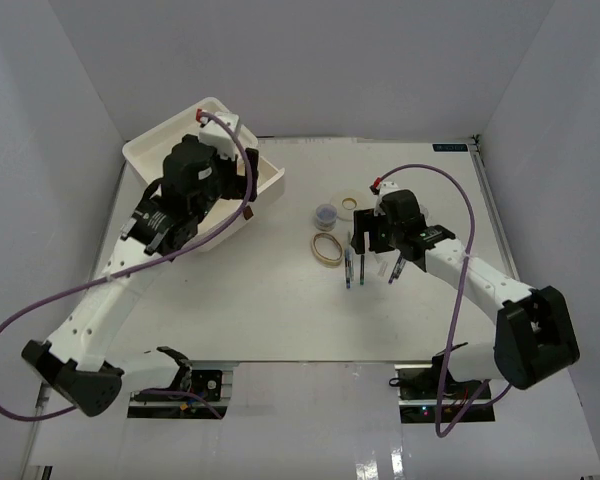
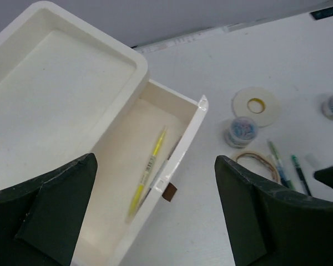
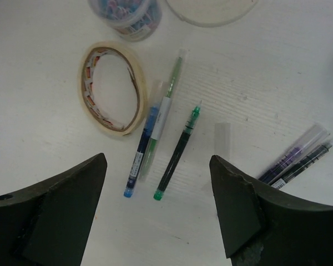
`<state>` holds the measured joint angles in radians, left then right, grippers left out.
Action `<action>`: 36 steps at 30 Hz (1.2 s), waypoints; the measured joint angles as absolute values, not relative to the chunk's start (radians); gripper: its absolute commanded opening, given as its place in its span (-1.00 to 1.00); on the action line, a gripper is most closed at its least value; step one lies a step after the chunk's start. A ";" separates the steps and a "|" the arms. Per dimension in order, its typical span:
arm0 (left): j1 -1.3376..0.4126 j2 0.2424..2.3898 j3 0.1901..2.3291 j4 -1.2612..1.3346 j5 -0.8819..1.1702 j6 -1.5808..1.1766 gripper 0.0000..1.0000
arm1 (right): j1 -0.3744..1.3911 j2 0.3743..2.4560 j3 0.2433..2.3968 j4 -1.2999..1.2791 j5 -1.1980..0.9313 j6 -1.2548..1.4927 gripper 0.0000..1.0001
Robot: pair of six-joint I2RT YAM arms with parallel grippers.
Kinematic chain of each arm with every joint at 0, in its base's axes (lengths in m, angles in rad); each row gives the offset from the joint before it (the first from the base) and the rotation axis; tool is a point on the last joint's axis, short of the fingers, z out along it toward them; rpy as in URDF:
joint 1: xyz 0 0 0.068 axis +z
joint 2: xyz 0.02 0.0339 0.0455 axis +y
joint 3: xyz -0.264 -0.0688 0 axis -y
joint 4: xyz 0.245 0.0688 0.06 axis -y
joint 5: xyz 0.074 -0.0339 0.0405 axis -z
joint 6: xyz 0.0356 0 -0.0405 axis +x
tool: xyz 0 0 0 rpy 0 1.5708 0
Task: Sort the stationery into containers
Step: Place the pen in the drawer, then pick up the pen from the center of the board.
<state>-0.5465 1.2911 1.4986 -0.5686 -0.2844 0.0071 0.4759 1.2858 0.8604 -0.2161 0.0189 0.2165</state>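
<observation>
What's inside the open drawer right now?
One yellow pen lies lengthwise on the floor of the open drawer. The drawer's rear part is hidden under the tray top, so anything back there cannot be seen.

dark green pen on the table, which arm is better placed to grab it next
Right. The right hand hangs open directly above the dark green pen, one finger on either side of it. The left hand is open over the drawer holding the yellow pen, far from it.
</observation>
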 measured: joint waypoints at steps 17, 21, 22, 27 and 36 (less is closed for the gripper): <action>-0.546 0.832 1.066 -0.569 -0.149 -0.223 0.96 | 0.560 1.672 0.987 -0.260 0.147 0.240 -0.12; -0.546 0.822 1.053 -0.583 -0.145 -0.242 0.96 | 0.569 1.711 1.003 -0.259 0.165 0.253 -0.26; -0.546 0.822 1.052 -0.584 -0.142 -0.245 0.96 | 0.571 1.721 1.006 -0.259 0.170 0.255 -0.27; -0.546 0.820 1.039 -0.585 -0.138 -0.255 0.96 | 0.577 1.744 1.019 -0.258 0.191 0.262 -0.29; -0.546 0.821 1.037 -0.585 -0.104 -0.279 0.96 | 0.579 1.750 1.021 -0.250 0.223 0.278 -0.76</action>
